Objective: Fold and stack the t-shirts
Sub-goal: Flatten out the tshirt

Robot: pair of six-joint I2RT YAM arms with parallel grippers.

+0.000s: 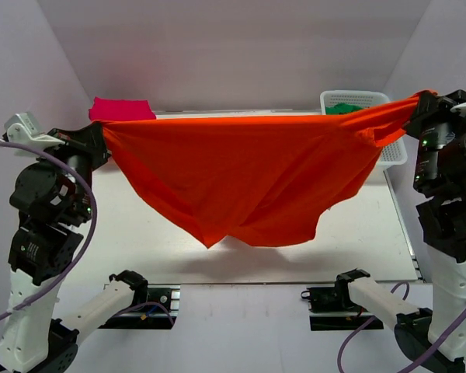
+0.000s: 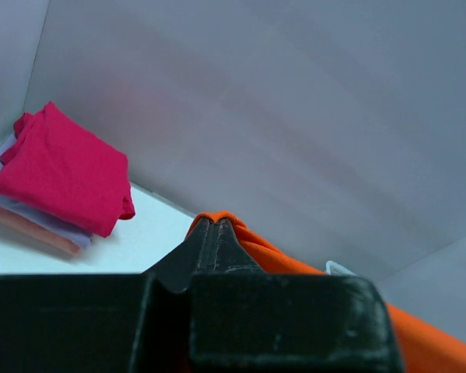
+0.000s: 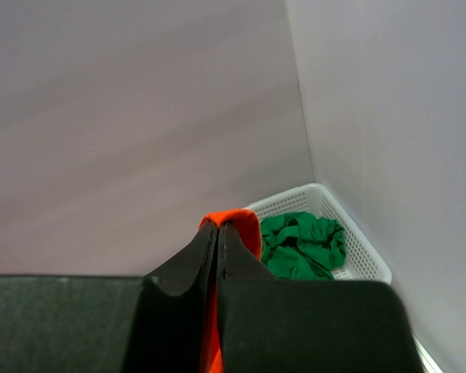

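An orange-red t-shirt (image 1: 248,175) hangs stretched in the air above the table between both arms, its lower edge sagging to a point near the table's middle. My left gripper (image 1: 102,134) is shut on its left end, and cloth (image 2: 252,242) shows over the tips of that gripper (image 2: 214,223). My right gripper (image 1: 415,105) is shut on the right end, with an orange fold (image 3: 237,221) pinched at its tips (image 3: 218,227). A folded magenta t-shirt (image 2: 62,167) lies on a pale lilac one (image 2: 0,159) at the back left. A green t-shirt (image 3: 303,245) lies crumpled in the basket.
A white perforated basket (image 1: 394,151) stands at the back right corner, against the right wall. The folded stack (image 1: 122,109) sits at the back left by the rear wall. White walls enclose the table on three sides.
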